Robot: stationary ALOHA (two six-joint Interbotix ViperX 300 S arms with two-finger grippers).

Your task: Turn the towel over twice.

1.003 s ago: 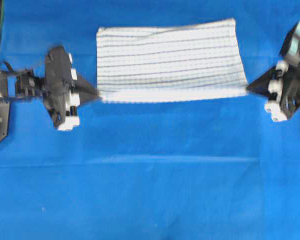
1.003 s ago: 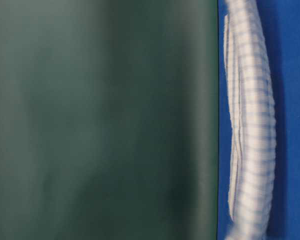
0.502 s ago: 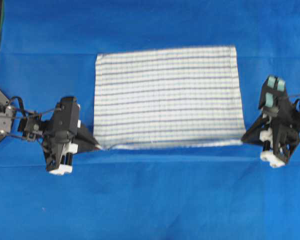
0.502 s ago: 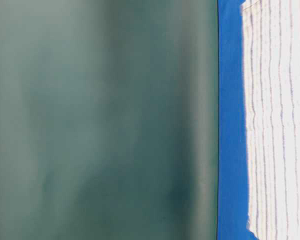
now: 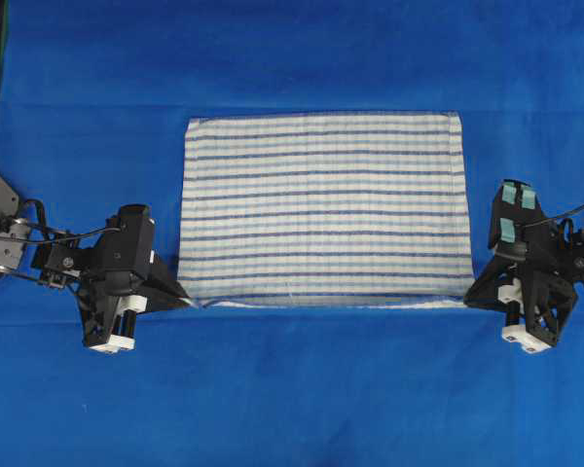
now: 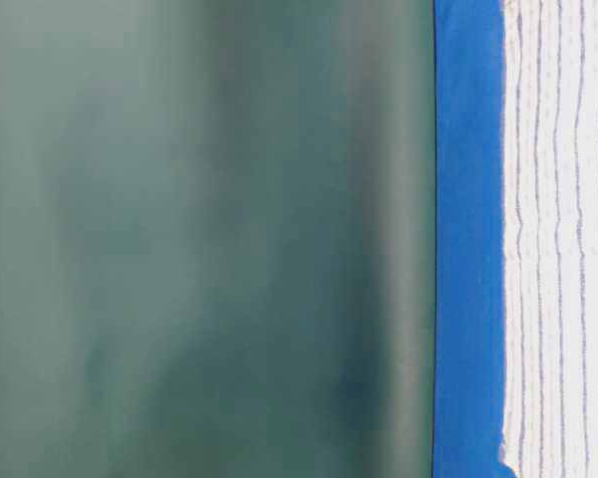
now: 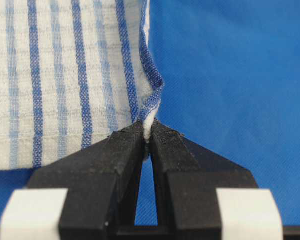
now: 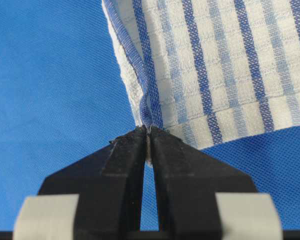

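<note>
Blue table covering (image 5: 292,389), towel (image 5: 321,209) spread flat, corners pinched by left claw (image 5: 187,301), right claw (image 5: 467,301)

One large rectangular white woven towel (image 5: 321,209) with dark-blue and light-blue stripes lies on one blue cloth-covered surface (image 5: 292,389). Two black robot grippers (one at each near corner) are counted: the left gripper (image 5: 187,301) and the right gripper (image 5: 467,301).

overhead looks straight down; table-level skims sideways; wrist cameras sit close behind each claw; all share the towel (image 5: 321,209).
</note>
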